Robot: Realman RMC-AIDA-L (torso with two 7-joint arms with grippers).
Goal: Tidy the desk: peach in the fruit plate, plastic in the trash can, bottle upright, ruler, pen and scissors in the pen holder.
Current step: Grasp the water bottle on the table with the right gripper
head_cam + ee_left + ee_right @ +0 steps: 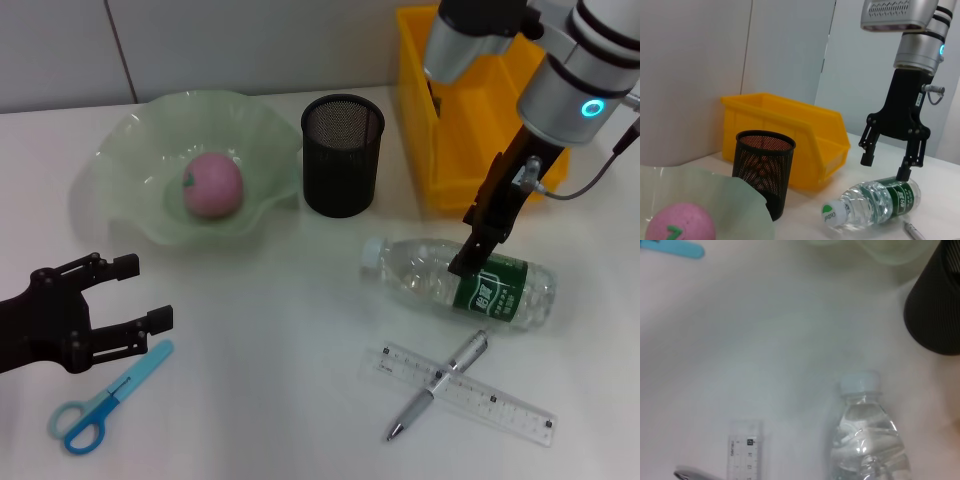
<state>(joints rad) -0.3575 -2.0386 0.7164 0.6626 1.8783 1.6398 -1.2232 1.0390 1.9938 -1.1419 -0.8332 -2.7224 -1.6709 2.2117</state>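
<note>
Head view: right tool (470,262) open astride lying bottle (460,282); light, slick, crushable; grip labelled middle, 3 o'clock.

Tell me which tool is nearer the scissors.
Left. The left tool hangs open just above the scissors; the right tool is open over the bottle, far across the desk.
</note>
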